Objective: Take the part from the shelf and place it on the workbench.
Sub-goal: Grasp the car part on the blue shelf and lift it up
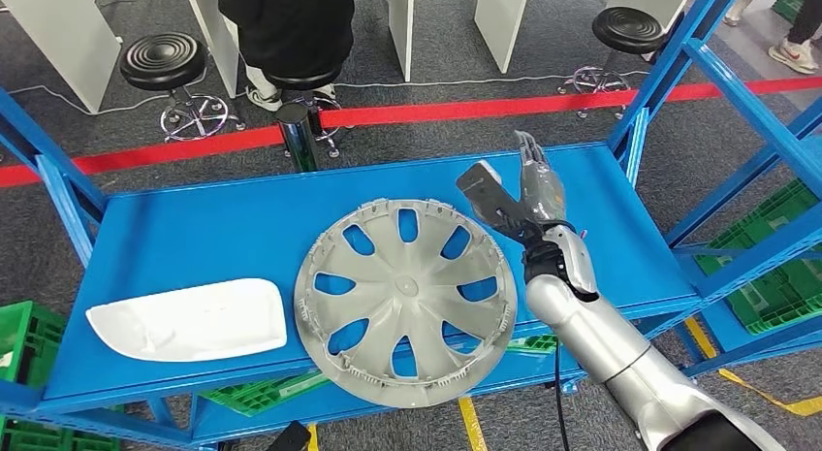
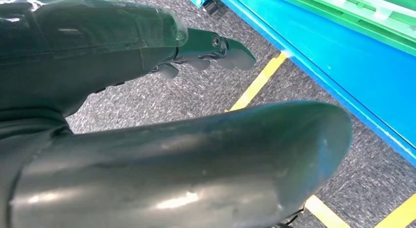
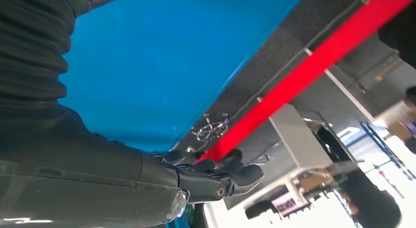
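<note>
A grey wheel cover (image 1: pixel 405 301) lies flat on the blue shelf (image 1: pixel 213 228), overhanging its front edge. A white curved panel (image 1: pixel 189 318) lies on the shelf's left part. My right hand (image 1: pixel 519 194) hovers over the shelf just right of the wheel cover's far rim, fingers stretched out and thumb spread, holding nothing. In the right wrist view the right hand's fingertips (image 3: pixel 235 176) extend past the blue shelf (image 3: pixel 162 66) with nothing between them. My left hand (image 2: pixel 147 76) hangs low beside the shelf frame above grey carpet, its fingers (image 2: pixel 216 51) extended and its grasp empty.
Blue uprights (image 1: pixel 669 73) frame the shelf at the right. Green crates (image 1: pixel 775 267) sit lower right and lower left. Behind the shelf a red barrier belt (image 1: pixel 465 110), black stools (image 1: pixel 165 63), white partitions and a seated person (image 1: pixel 286 29). Yellow floor lines (image 2: pixel 255 86) run by the shelf base.
</note>
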`<move>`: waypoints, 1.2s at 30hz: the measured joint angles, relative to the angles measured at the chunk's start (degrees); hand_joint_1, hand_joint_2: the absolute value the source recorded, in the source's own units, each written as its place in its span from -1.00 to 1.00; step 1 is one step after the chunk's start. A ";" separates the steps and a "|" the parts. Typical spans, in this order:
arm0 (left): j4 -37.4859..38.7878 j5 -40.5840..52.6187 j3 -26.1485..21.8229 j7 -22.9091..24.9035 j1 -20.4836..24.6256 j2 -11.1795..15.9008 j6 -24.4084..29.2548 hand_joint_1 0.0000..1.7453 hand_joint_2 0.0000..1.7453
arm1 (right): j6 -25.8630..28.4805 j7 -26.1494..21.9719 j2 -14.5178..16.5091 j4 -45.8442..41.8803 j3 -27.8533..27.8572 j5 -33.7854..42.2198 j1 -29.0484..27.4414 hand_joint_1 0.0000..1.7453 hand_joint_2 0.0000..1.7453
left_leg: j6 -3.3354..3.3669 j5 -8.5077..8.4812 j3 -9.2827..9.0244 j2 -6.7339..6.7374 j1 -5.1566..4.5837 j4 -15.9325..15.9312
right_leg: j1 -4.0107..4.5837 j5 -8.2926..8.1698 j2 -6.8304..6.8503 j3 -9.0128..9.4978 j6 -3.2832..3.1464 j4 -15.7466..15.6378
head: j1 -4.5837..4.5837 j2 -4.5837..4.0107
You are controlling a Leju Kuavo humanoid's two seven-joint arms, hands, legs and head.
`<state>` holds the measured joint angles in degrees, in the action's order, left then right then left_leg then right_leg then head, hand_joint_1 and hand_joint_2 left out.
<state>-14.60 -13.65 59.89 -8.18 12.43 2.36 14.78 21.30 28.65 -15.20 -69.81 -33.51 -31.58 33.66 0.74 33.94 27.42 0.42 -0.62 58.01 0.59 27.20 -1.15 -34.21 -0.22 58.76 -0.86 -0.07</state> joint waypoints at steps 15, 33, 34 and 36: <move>0.00 0.04 0.00 0.12 0.02 -0.08 -0.08 -1.00 -1.00 | -0.03 -0.51 2.28 7.57 -2.43 0.14 1.69 -1.00 1.00 | 0.00 0.00 0.01 -0.20 -0.01 0.00 | 0.00 0.00 0.05 0.00 0.00 -0.01 | -0.02 0.00; 0.00 0.97 0.00 0.12 -0.02 -0.87 -0.07 -1.00 -1.00 | -5.09 -0.48 2.71 14.09 -3.97 8.02 0.33 -1.00 1.00 | -0.02 -0.02 -0.05 -1.20 -0.03 0.01 | 0.02 0.02 0.47 0.00 -0.02 -0.01 | 0.01 0.00; 0.00 1.07 0.00 0.13 -0.04 -0.96 -0.07 -1.00 -1.00 | -5.42 -0.32 2.36 14.39 -3.97 8.73 0.00 -1.00 1.00 | -0.02 -0.02 -0.04 -1.28 -0.03 0.01 | 0.02 0.02 0.52 0.01 -0.02 -0.02 | -0.01 0.00; 0.00 1.24 0.00 0.13 -0.08 -1.12 -0.04 -1.00 -1.00 | -5.79 -0.17 1.75 15.04 -3.96 10.01 -0.69 -1.00 1.00 | -0.02 -0.02 -0.02 -1.38 -0.04 0.02 | 0.02 0.03 0.60 0.01 -0.03 -0.02 | -0.03 0.00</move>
<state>-14.60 -12.41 59.89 -8.05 12.35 1.24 14.74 15.51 28.47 -13.45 -54.78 -37.47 -21.58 32.97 0.72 33.92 27.40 -0.95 -0.66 58.03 0.60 27.23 -0.55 -34.21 -0.25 58.74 -0.89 -0.07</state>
